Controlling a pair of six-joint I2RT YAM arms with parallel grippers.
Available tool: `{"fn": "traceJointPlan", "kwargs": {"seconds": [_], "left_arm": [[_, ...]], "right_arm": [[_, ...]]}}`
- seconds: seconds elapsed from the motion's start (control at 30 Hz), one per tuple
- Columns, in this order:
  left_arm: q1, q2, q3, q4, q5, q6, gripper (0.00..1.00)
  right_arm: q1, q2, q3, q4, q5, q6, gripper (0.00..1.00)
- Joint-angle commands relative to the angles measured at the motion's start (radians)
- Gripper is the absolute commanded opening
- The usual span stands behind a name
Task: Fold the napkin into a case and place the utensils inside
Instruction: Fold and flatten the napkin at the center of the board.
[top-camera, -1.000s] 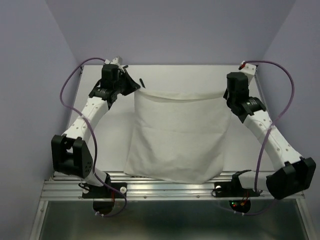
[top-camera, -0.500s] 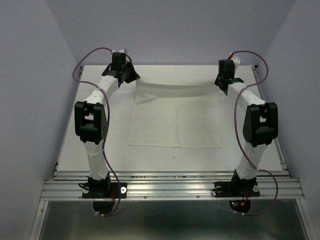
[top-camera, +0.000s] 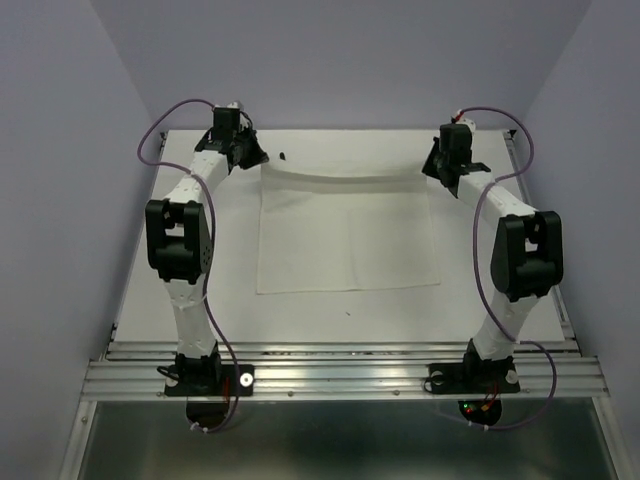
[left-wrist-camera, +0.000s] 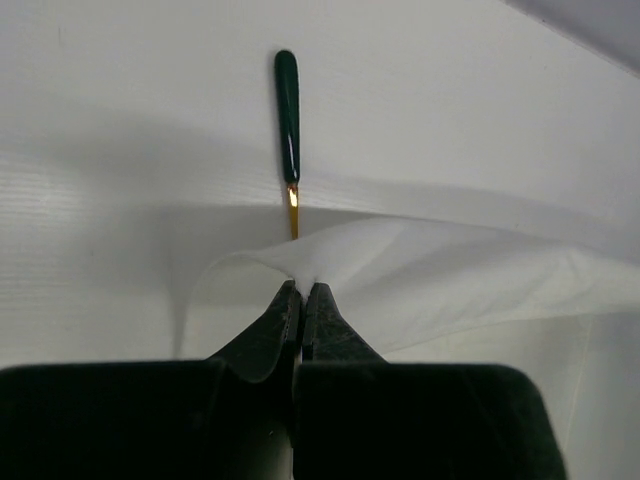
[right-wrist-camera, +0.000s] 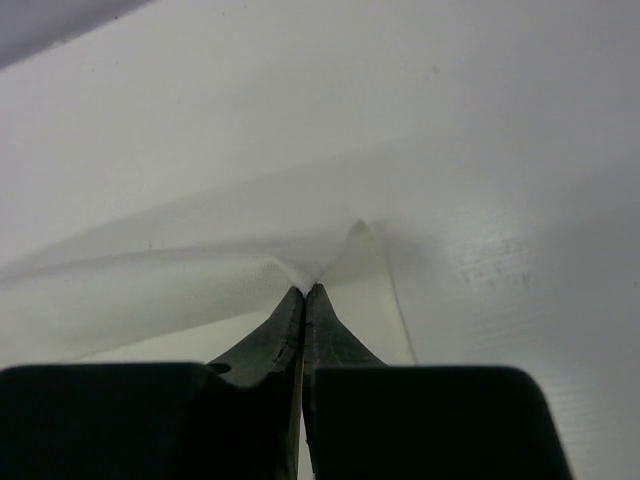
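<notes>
Comparing the overhead view with the second before, the napkin (top-camera: 345, 240) had gone from hanging in the air to lying spread on the table. Only its far edge remained raised, strung between the two grippers. Over the last half second the cloth's raised edge had shifted slightly to the left. In my judgement the spreading step was nearly done and folding had not begun. The left gripper (top-camera: 255, 160) held the far-left corner and the right gripper (top-camera: 432, 168) the far-right corner. The left arm (top-camera: 180, 235) and right arm (top-camera: 525, 255) were both reached well forward, elbows raised, wrists low at the far end of the table. One utensil (top-camera: 285, 155) lay just beyond the lifted edge, near the left gripper.

Left wrist view: the left gripper (left-wrist-camera: 301, 290) was pressed together on a peak of napkin (left-wrist-camera: 430, 270), which rose clear of the table. The utensil (left-wrist-camera: 287, 110) lay straight ahead. Its dark green end was exposed and its amber shaft ran behind the raised fold.

Right wrist view: the right gripper (right-wrist-camera: 304, 292) was likewise pinched tight on a corner of cloth, and the edge ran off taut to the left. No utensil was visible there.
</notes>
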Motion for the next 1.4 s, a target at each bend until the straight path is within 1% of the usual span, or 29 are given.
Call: {"fn": "traceJointPlan", "kwargs": {"seconds": [0.0,0.1,0.23,0.33,0.47,0.53,0.63,0.77,0.97,1.07,1.23,1.37], "left_arm": [[-0.001,-0.182,-0.131,0.021,0.034,0.045,0.0],[-0.003,-0.254,-0.234,0.032,0.039,0.053,0.0],[-0.007,-0.341,-0.347,0.037,0.019,0.054,0.0],[-0.01,-0.4,-0.426,0.035,0.02,0.059,0.0],[-0.026,-0.452,-0.536,0.014,0.008,0.036,0.0],[-0.029,-0.476,-0.576,-0.003,0.002,0.031,0.0],[-0.041,-0.504,-0.628,-0.012,0.017,0.024,0.0],[-0.079,-0.533,-0.697,-0.031,-0.003,0.008,0.0],[-0.118,-0.55,-0.812,0.014,-0.009,-0.039,0.0],[-0.127,-0.555,-0.838,0.025,-0.01,-0.051,0.0],[-0.129,-0.587,-0.848,0.018,-0.017,-0.056,0.0],[-0.129,-0.615,-0.829,-0.024,-0.035,-0.042,0.0]], "right_arm": [[-0.006,-0.155,-0.143,0.014,-0.075,0.045,0.01],[-0.006,-0.254,-0.242,-0.004,-0.095,0.048,0.01],[-0.006,-0.322,-0.349,-0.02,-0.054,0.028,0.01],[-0.006,-0.386,-0.42,-0.047,-0.063,0.019,0.01],[-0.006,-0.484,-0.51,-0.073,-0.067,0.08,0.01],[-0.006,-0.512,-0.559,-0.092,-0.078,0.09,0.01],[-0.006,-0.548,-0.605,-0.142,-0.05,0.123,0.01],[-0.006,-0.604,-0.677,-0.144,-0.066,0.154,0.01],[-0.006,-0.629,-0.721,-0.173,-0.142,0.194,0.01],[-0.006,-0.637,-0.733,-0.19,-0.156,0.2,0.01],[-0.006,-0.663,-0.719,-0.233,-0.142,0.203,0.01],[-0.006,-0.696,-0.691,-0.285,-0.139,0.203,0.01]]}}
